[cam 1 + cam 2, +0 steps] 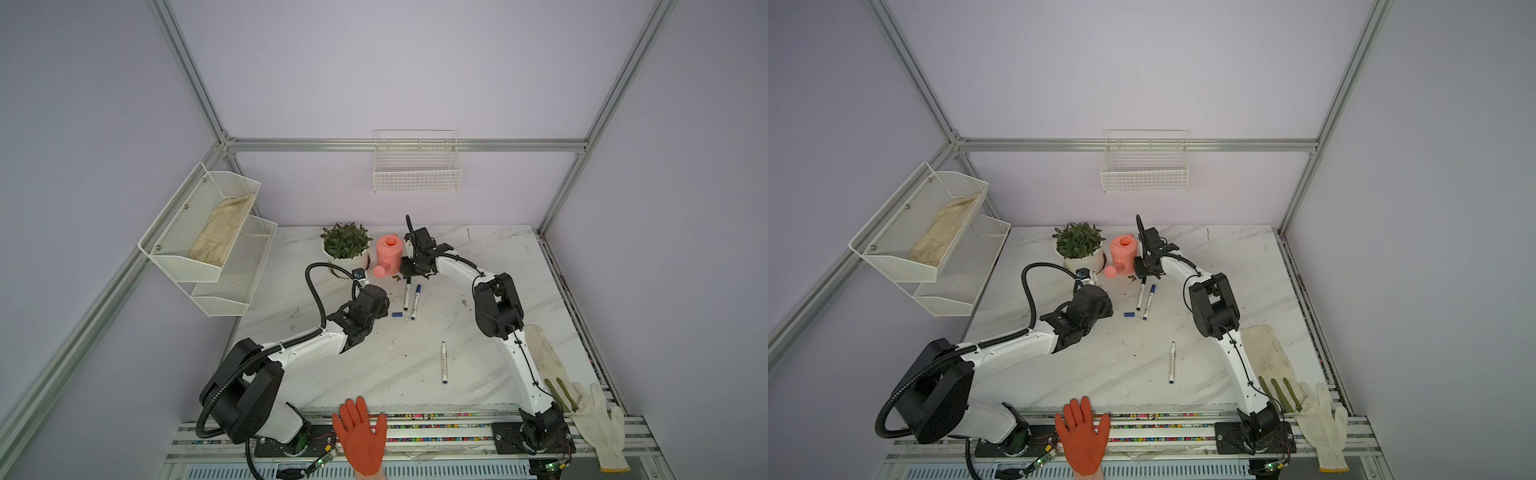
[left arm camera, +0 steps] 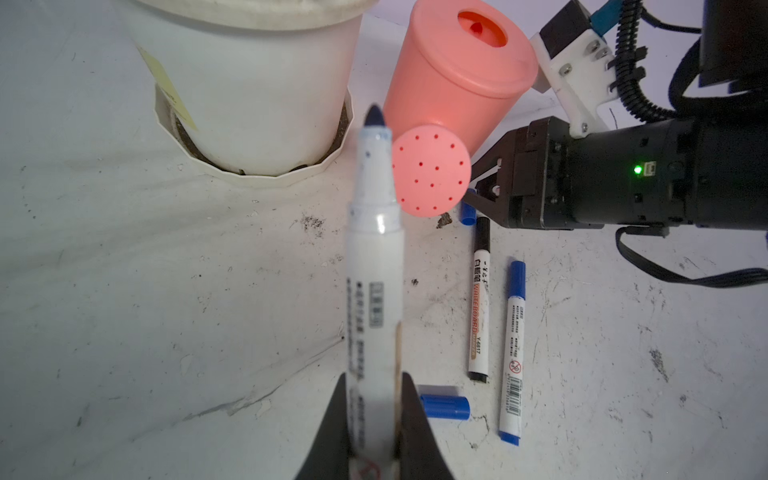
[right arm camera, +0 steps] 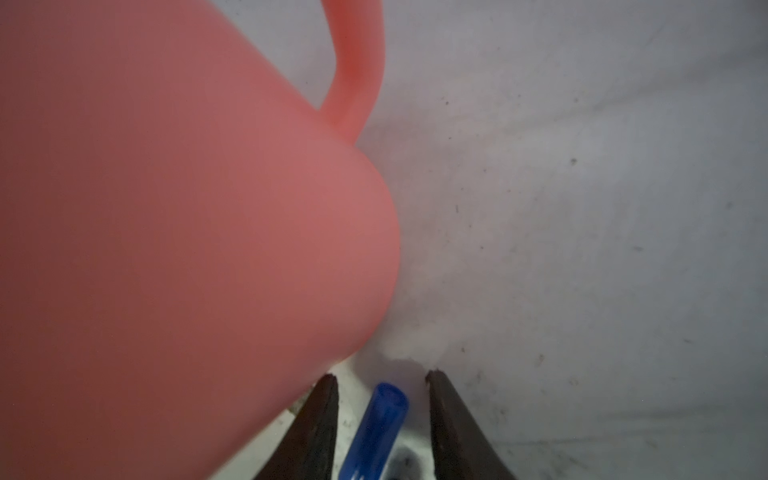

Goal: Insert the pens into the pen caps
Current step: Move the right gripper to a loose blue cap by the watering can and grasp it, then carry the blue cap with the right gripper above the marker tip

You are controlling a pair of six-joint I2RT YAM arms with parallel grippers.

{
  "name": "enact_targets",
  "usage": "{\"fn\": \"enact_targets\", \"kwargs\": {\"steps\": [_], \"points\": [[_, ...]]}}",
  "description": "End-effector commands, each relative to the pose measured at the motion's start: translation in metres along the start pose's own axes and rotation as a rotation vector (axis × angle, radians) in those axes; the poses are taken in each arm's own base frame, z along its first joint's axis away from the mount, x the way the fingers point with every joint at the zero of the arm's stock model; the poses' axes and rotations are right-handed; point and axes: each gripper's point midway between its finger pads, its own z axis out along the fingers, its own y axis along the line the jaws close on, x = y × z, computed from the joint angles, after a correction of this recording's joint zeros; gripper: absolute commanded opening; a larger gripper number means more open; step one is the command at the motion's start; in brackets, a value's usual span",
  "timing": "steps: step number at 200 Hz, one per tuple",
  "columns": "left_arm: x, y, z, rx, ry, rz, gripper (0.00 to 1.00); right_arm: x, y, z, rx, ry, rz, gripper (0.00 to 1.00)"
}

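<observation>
Top views both show one slim white marker pen [image 1: 444,362] lying alone on the white marble-pattern table [image 1: 519,249], nearest the front edge. Farther in, the left hand [image 2: 374,376] is clamped on the printed barrel of an uncapped white pen [image 2: 374,257], whose bare dark-blue tip points away; its print is too blurred to read. Just beside that hand lies a loose short blue plastic cap [image 2: 444,406]. Beyond it two capped pens lie side by side: a black-ended pen [image 2: 480,303] lettered "WHITEBOARD" in red below Chinese characters, and a blue-ended pen [image 2: 514,353] bearing a bar code and a red prohibition sign. Farther still, the right hand [image 3: 382,374] is down at the table with its fingers [image 3: 316,424] apart. A second blue cap [image 3: 376,432] lies between them with a gap on each side. This hand is close against a salmon-pink plastic watering can [image 3: 187,208], and a white plant pot [image 2: 249,83] stands beside the can.
</observation>
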Motion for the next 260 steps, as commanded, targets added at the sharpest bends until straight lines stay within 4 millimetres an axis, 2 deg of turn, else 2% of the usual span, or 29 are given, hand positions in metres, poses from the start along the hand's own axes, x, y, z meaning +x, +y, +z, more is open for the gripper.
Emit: {"fn": "enact_targets", "kwargs": {"steps": [1,40,71,87,99,124,142,160,176,194,208,242,260], "points": [[0.007,0.008,0.001,-0.012,0.005,-0.005,0.0,0.024,-0.003,0.013,0.098,0.07,-0.066,0.39],[0.009,0.007,0.001,-0.008,0.012,-0.008,0.0,0.034,-0.006,0.017,0.217,0.098,-0.127,0.36],[0.01,0.009,0.001,-0.012,0.017,0.001,0.0,0.038,-0.003,0.021,0.246,0.114,-0.14,0.32],[0.01,0.008,0.001,-0.011,0.017,0.001,0.0,0.041,-0.001,0.022,0.25,0.126,-0.145,0.29],[0.01,0.008,0.001,-0.01,0.017,0.003,0.0,0.044,0.0,0.023,0.245,0.131,-0.142,0.23],[0.01,0.007,0.002,-0.007,0.021,0.008,0.0,0.036,0.009,0.021,0.205,0.104,-0.127,0.12],[0.009,0.006,0.001,-0.005,0.022,0.019,0.0,0.018,0.016,0.011,0.173,0.049,-0.114,0.07],[0.007,0.005,0.0,-0.002,0.018,0.035,0.0,-0.007,0.031,-0.009,0.099,-0.031,-0.089,0.04],[0.004,0.004,-0.002,0.001,0.016,0.049,0.0,-0.032,0.047,-0.036,0.019,-0.119,-0.069,0.04],[0.004,0.005,-0.004,0.0,0.016,0.06,0.0,-0.05,0.059,-0.065,-0.06,-0.186,-0.04,0.03],[0.003,0.004,-0.004,0.005,0.016,0.069,0.0,-0.054,0.062,-0.081,-0.09,-0.199,-0.023,0.03],[0.006,-0.009,-0.005,0.078,0.04,0.108,0.0,-0.046,0.059,-0.123,-0.114,-0.221,-0.015,0.02],[0.007,-0.03,-0.01,0.199,0.037,0.131,0.0,-0.043,0.067,-0.155,-0.177,-0.268,-0.028,0.01]]}}
